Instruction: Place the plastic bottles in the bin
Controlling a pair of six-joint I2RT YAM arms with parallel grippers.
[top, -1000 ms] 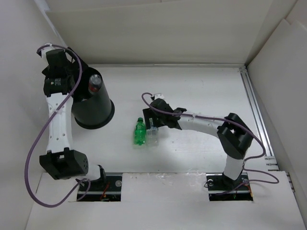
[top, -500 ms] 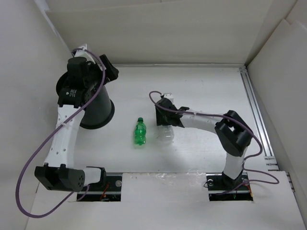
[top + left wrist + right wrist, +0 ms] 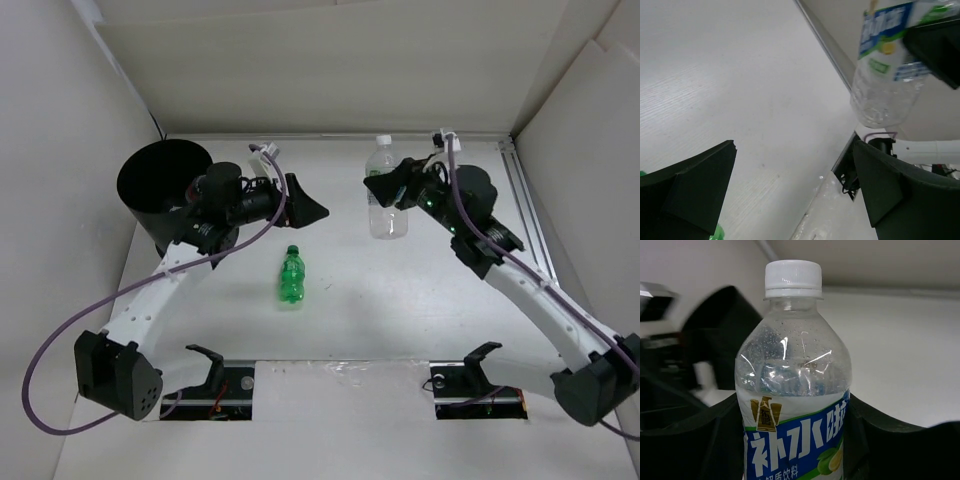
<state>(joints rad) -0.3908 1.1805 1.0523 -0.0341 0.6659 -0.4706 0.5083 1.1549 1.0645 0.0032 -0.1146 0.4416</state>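
Two bottles are showing outside the bin from where I am watching. The clear bottle [image 3: 386,205] with the white cap and blue-and-white label is hanging upright in the air over the far middle of the table [image 3: 430,290], and the green bottle [image 3: 291,277] is standing upright near the table's middle. A second ago the clear one was down on the surface just beside the green one; now the right gripper [image 3: 392,188] is carrying it well above the table, jaws clamped around its labelled body. The wrist view confirms this, with dark fingers [image 3: 880,440] pressing either side of the label.

The bin [image 3: 150,222] is sitting at the far left. A dark reddish bottle is partly showing inside it. The left gripper [image 3: 308,203] was over its mouth half a second ago and is now pointing out toward the centre, jaws spread wide with nothing between them — its own camera is looking across at the raised clear bottle [image 3: 887,75].

As I judge it, the left arm's drop is done and the right arm is starting its carry. It is still facing a long sideways run to the bin, and the green bottle is still waiting for a pickup.
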